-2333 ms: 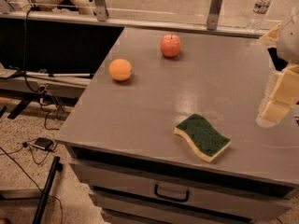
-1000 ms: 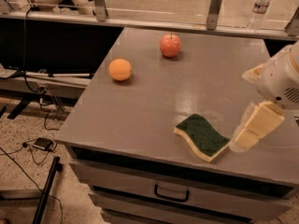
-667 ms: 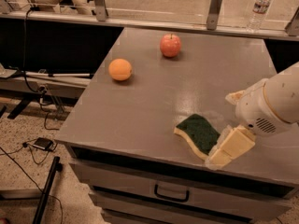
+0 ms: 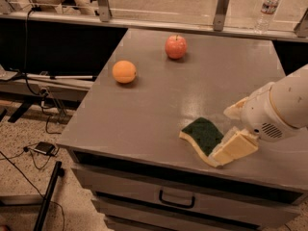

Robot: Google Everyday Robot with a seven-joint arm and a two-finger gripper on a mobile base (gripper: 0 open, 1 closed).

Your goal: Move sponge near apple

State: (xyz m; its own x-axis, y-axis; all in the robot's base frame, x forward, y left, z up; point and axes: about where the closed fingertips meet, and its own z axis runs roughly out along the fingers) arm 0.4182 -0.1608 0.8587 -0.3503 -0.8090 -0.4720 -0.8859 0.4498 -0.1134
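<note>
This looks like a robot test lab: a plain grey bench [image 4: 144, 114] with a drawer [image 4: 177, 199] stands on a speckled floor [image 4: 24, 196]. A glass barrier on metal posts [image 4: 220, 7] runs along 12 o'clock. A white robot arm [image 4: 284, 107] holds its tool [image 4: 236, 148] low at the bench's 4 o'clock.

No text, brand or number can be read anywhere. The bottle [image 4: 267, 4] at 1 o'clock behind the counter [image 4: 159, 105] carries a label too small to make out. The gripper [image 4: 235, 148] sits at 4 o'clock, at the sponge's [image 4: 202, 131] right end.
</note>
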